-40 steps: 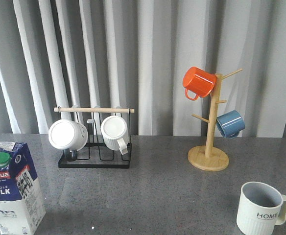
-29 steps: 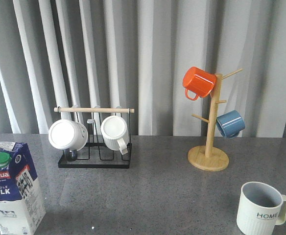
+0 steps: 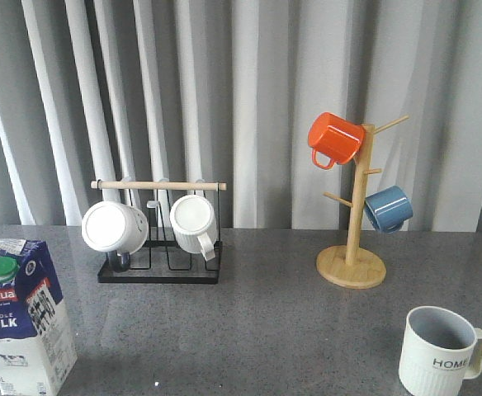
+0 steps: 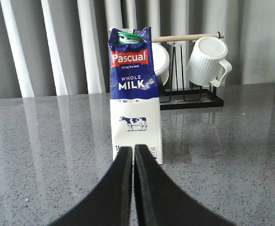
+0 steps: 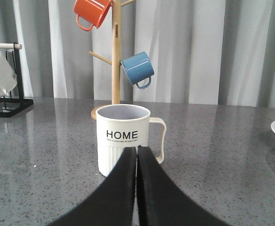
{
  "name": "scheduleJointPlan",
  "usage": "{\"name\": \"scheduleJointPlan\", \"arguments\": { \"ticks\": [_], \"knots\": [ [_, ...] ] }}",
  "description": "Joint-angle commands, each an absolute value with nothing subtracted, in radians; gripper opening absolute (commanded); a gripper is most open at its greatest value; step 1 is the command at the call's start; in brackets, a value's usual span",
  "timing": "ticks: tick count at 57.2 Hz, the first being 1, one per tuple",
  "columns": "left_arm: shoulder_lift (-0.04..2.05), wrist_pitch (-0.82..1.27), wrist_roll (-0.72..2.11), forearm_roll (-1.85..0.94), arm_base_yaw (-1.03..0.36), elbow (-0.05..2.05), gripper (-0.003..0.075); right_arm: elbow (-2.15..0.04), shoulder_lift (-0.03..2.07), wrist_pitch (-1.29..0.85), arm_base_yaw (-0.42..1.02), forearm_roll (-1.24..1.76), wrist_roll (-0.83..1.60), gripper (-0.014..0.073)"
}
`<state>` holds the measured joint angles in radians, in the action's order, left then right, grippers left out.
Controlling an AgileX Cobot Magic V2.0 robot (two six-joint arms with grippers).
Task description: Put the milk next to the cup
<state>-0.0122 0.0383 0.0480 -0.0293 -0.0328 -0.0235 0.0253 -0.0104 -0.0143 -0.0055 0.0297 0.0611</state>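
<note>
In front of milk (image 4: 133, 89), left gripper (image 4: 133, 155) clenched, fingers pressed together, grasping nothing; carton upright on grey table (image 3: 290, 322), just beyond fingertips, not touching as far as visible. Right gripper (image 5: 137, 157) likewise clenched on nothing, aimed at cup (image 5: 123, 139), which stands upright with handle to side. In front view: milk (image 3: 22, 318) at near left edge, cup (image 3: 439, 351) at near right, well apart. Behind: black rack (image 3: 160, 247) with two white mugs (image 3: 193, 223); wooden mug tree (image 3: 352, 235) with orange mug (image 3: 334, 139) and blue mug (image 3: 388, 208).
</note>
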Motion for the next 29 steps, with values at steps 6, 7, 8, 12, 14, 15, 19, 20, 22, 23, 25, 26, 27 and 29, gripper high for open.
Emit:
{"name": "scheduleJointPlan", "arguments": {
  "ticks": [6, 7, 8, 12, 14, 15, 19, 20, 22, 23, 25, 26, 27, 29],
  "knots": [
    [-0.023, -0.033, 0.039, -0.032, -0.030, -0.003, -0.0006, 0.037, -0.023, 0.054, -0.003, 0.024, 0.067, -0.0006],
    [-0.023, -0.033, 0.039, -0.032, -0.030, -0.003, -0.0006, 0.037, -0.023, 0.054, -0.003, 0.024, 0.067, -0.0006],
    [-0.023, -0.033, 0.039, -0.032, -0.030, -0.003, -0.0006, 0.037, -0.023, 0.054, -0.003, 0.024, 0.067, -0.0006],
    [-0.023, -0.033, 0.039, -0.032, -0.030, -0.003, -0.0006, 0.037, -0.023, 0.056, -0.003, 0.024, 0.067, -0.0006],
    [-0.023, -0.033, 0.039, -0.032, -0.030, -0.003, -0.0006, 0.037, -0.023, 0.054, -0.003, 0.024, 0.067, -0.0006],
    [-0.023, -0.033, 0.039, -0.032, -0.030, -0.003, -0.0006, 0.037, -0.023, 0.055, -0.003, 0.024, 0.067, -0.0006],
    [-0.023, -0.033, 0.039, -0.032, -0.030, -0.003, -0.0006, 0.037, -0.023, 0.059, -0.003, 0.024, 0.067, -0.0006],
    [-0.023, -0.033, 0.039, -0.032, -0.030, -0.003, -0.0006, 0.037, -0.023, 0.060, -0.003, 0.024, 0.068, -0.0006],
    [-0.023, -0.035, 0.039, -0.032, -0.030, -0.003, -0.0006, 0.037, -0.023, 0.061, -0.003, 0.024, 0.068, -0.0006],
    [-0.023, -0.038, 0.040, -0.032, -0.030, -0.003, -0.0006, 0.037, -0.023, 0.061, -0.003, 0.024, 0.068, -0.0006],
    [-0.023, -0.049, 0.045, -0.031, -0.030, -0.003, -0.0006, 0.037, -0.023, 0.061, -0.003, 0.024, 0.068, -0.0006],
    [-0.023, -0.058, 0.049, -0.031, -0.030, -0.003, -0.0006, 0.037, -0.023, 0.061, -0.003, 0.025, 0.068, -0.0006],
    [-0.023, -0.066, 0.048, -0.032, -0.030, -0.003, -0.0006, 0.037, -0.023, 0.062, -0.003, 0.027, 0.064, -0.0006],
    [-0.023, -0.080, 0.044, -0.037, -0.030, -0.003, -0.0006, 0.036, -0.023, 0.070, -0.003, 0.034, 0.059, -0.0006]
  ]
}}
